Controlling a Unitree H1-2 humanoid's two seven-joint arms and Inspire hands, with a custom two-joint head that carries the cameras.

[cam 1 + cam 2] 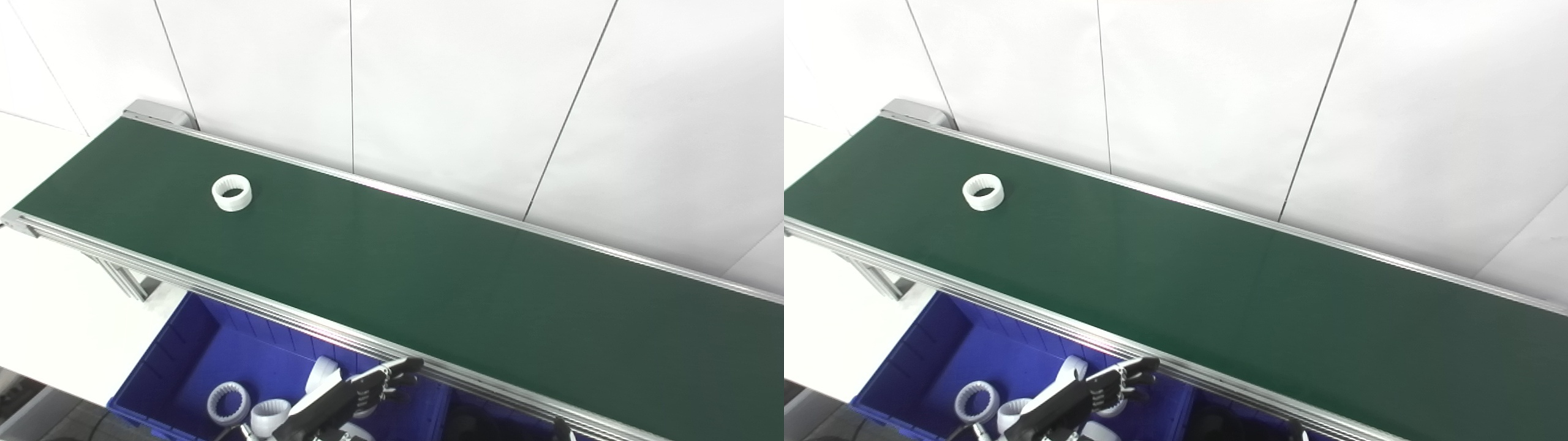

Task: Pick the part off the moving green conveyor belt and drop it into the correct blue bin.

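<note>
A white ribbed ring part [231, 192] lies flat on the green conveyor belt [429, 275] near its far left end. My left hand [373, 386] hovers below the belt's near rail, over the blue bin [177, 361], fingers stretched apart and holding nothing. The bin holds several white ring parts [228, 403]. Only a dark fingertip of my right hand [561, 427] shows at the bottom edge, below the rail, so its state is not visible.
An aluminium rail [257, 300] runs along the belt's near edge, above the bin. A second blue bin [490, 419] sits to the right of the first, mostly hidden under the rail. White wall panels stand behind the belt.
</note>
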